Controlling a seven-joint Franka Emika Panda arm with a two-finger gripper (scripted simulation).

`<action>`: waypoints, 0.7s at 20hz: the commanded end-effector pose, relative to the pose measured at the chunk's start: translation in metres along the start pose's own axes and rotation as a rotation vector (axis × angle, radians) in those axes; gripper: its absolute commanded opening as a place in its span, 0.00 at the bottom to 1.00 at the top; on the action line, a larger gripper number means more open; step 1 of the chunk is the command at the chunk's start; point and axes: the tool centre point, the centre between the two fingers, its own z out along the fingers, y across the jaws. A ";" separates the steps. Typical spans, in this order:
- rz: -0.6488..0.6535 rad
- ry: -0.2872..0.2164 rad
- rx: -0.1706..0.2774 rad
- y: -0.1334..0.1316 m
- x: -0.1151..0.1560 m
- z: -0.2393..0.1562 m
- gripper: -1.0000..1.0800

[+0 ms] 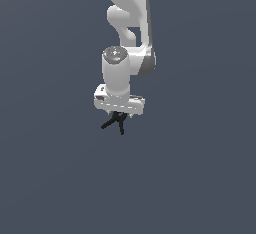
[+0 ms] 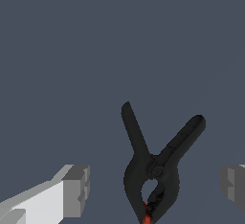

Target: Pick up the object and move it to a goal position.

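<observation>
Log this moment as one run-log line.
arm: Franka above object | gripper: open, fingers straddling, not touching | object: black spring clamp, handles splayed | grasp: not yet

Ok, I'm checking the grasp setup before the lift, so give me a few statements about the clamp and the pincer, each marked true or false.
1. The small matte black spring clamp with Y-splayed handles lies between the two grey pincer fingers. True.
2. The fingers are pressed against the clamp. False: the wrist view shows a clear gap on each side.
3. The clamp shows a red-orange spot near its jaw end. True.
4. In the exterior view the clamp sits far off to the exterior view's right of the white pincer hand. False: it shows directly beneath the hand.
5. Several other objects lie around the clamp. False: only plain dark grey ground is visible.
</observation>
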 end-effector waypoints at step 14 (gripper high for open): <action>0.186 -0.021 -0.003 0.025 -0.044 0.059 0.96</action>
